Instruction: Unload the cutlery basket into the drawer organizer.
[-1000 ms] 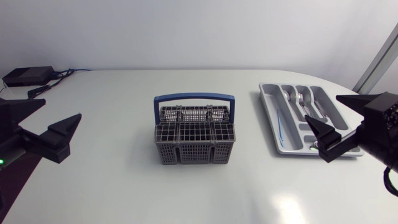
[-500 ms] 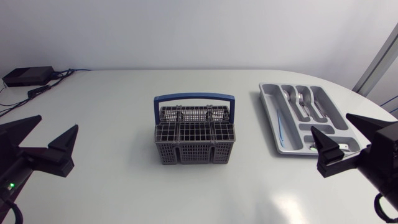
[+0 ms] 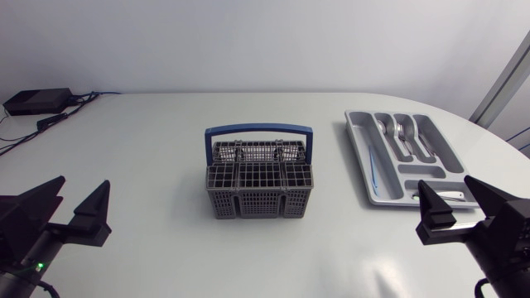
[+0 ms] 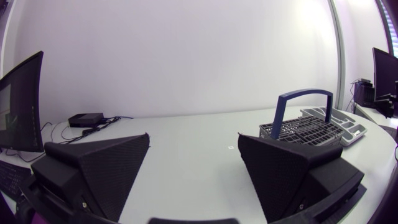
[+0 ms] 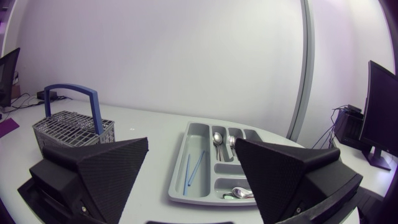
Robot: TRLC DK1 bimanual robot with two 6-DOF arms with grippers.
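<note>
Left gripper (image 3: 83,183) 8 o'clock, right gripper (image 3: 445,182) 4 o'clock of basket (image 3: 259,178); both agape, empty, retreated since 1 s ago.

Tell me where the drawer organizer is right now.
In the head view the drawer organizer lies on the table's right side, to the right of the cutlery basket, its near end by the right gripper.

The basket (image 3: 258,190) is dark grey with a fine grid pattern of square openings, and its handle (image 3: 258,130) is blue. To the right, the organizer (image 3: 435,136) is plain pale grey, holding shiny silver spoons (image 3: 402,131) and what look like two thin light-blue sticks (image 5: 196,164). The table (image 3: 149,149) is plain white. Both the left gripper (image 3: 82,182) and the right gripper (image 3: 445,182) are matte black. At the far left, a small box (image 3: 35,101) is black
</note>
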